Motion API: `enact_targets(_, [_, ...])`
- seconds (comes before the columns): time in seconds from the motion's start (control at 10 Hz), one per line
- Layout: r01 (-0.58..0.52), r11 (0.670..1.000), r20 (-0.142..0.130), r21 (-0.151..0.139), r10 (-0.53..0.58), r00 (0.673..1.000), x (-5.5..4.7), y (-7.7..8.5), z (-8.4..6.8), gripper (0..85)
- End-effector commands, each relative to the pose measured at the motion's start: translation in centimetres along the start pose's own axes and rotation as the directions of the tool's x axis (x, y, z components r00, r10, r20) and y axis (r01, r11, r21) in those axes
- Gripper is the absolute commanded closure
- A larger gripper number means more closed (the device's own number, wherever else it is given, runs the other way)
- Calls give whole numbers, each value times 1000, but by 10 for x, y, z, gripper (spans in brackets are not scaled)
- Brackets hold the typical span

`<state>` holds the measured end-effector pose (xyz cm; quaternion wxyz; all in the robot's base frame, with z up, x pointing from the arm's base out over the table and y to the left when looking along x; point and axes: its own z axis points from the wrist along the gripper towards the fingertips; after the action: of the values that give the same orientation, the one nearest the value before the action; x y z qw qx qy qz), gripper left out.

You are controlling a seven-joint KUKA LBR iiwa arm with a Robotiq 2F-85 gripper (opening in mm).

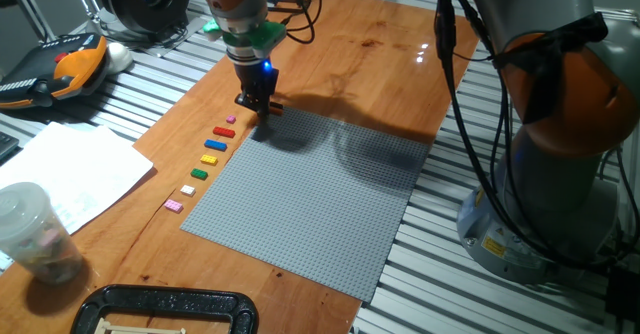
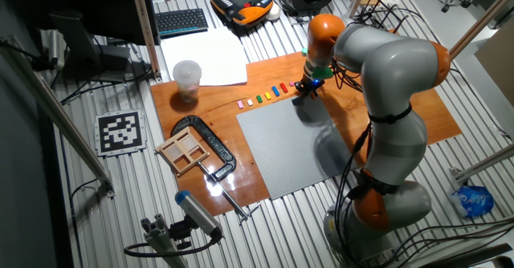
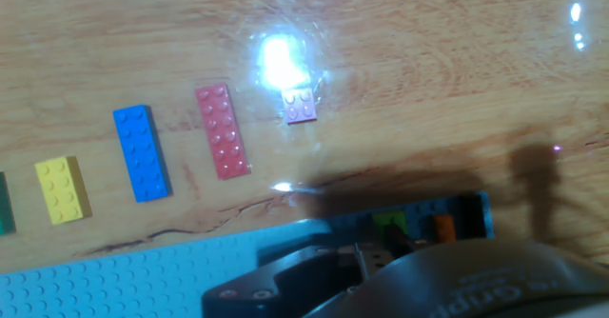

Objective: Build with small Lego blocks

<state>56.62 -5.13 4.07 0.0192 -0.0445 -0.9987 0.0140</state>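
Arm (image 1: 560, 84) bent forward, gripper (image 1: 259, 105) pointing down, jaws' gap unclear

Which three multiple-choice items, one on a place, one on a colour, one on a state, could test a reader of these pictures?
1. Where does the row of small Lego blocks lie?
A on the grey baseplate
B on the wood beside the baseplate
C in the cup

2. Which colour lies between the red block and the yellow block?
A green
B blue
C white

3. How is the cup?
A upright
B on its side
C upside down

Key:
1. B, the row sits on wood along the baseplate's edge.
2. B, the blue block lies between them.
3. A, it stands on its base.
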Motion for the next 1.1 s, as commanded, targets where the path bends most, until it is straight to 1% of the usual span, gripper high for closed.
enact_targets(0.0, [0, 1000, 0, -2, 0, 1000, -1, 0, 1, 680])
enact_targets(0.5, [6, 1000, 9, -6, -6, 1000, -7, 1, 9, 680])
enact_targets(0.7, [9, 1000, 11, -6, -9, 1000, -7, 0, 9, 680])
enact_targets(0.9, [25, 1000, 10, -10, -25, 1000, -8, -7, 13, 680])
enact_targets(1.0, [24, 1000, 13, -12, -23, 1000, -8, -6, 13, 680])
